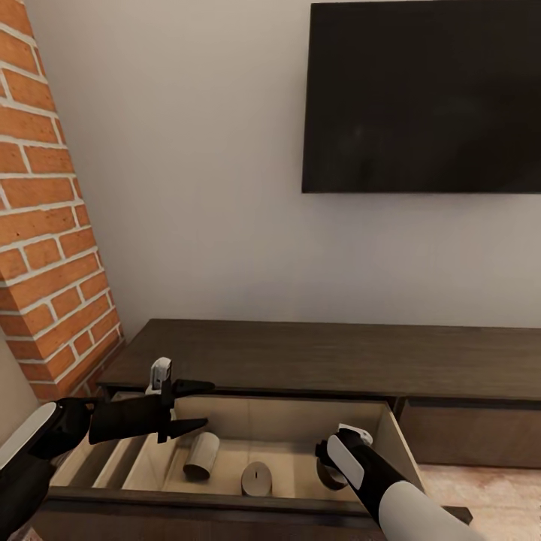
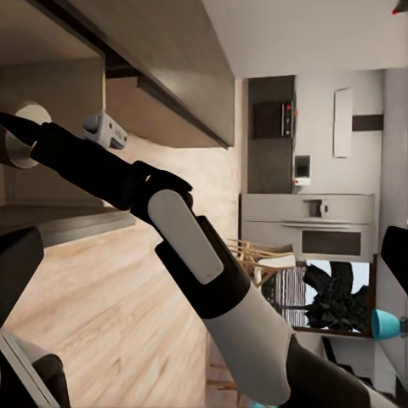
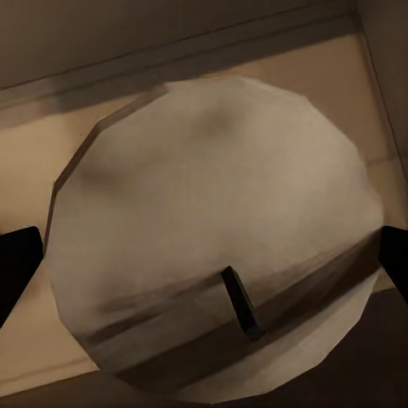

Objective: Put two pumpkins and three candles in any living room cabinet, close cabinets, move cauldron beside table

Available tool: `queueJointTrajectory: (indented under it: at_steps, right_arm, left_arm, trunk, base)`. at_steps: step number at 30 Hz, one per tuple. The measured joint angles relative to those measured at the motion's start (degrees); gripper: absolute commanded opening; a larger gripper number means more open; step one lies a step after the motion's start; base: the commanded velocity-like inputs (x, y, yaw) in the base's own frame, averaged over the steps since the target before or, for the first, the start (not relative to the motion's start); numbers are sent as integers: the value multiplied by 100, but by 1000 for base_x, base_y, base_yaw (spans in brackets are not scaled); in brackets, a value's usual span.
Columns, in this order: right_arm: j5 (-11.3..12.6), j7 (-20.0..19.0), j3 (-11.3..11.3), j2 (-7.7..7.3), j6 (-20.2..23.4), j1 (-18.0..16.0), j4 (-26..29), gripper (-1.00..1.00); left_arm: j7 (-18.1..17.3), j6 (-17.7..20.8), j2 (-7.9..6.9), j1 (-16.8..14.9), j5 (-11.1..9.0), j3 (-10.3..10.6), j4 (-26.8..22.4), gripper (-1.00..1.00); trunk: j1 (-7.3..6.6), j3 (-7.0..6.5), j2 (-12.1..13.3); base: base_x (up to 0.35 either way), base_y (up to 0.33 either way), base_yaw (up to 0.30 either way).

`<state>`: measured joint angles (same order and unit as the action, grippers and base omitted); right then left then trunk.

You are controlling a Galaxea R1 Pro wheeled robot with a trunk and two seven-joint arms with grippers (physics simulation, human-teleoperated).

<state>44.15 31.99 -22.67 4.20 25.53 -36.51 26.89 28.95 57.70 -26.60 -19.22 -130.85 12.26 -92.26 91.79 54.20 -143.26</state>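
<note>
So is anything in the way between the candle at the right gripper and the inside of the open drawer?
Nothing visible blocks it. The right gripper is already down inside the open drawer of the dark-brown wood cabinet, with a pale round candle between its fingers. Two more pale candles lie to its left, clear of it.

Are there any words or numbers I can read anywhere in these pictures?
None. The black TV, the cabinet and the candles in its open drawer carry no writing. The small panel on the far grey wall in the left wrist view is too blurred to read.
</note>
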Motion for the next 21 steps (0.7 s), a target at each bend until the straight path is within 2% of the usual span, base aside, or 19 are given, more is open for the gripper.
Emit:
queueJointTrajectory:
  at_steps: [11, 21]
  right_arm:
    - [6, 0, 5, 6, -9, 0, 0, -100]
    - [11, 0, 3, 1, -157, -1, 1, -100]
  left_arm:
    - [-6, 0, -1, -1, 0, 0, 0, 100]
    - [-6, -1, -1, 0, -3, 3, 0, 100]
  trunk:
    - [28, 244, -15]
    - [28, 244, -15]
  base:
    - [0, 0, 0]
    - [0, 0, 0]
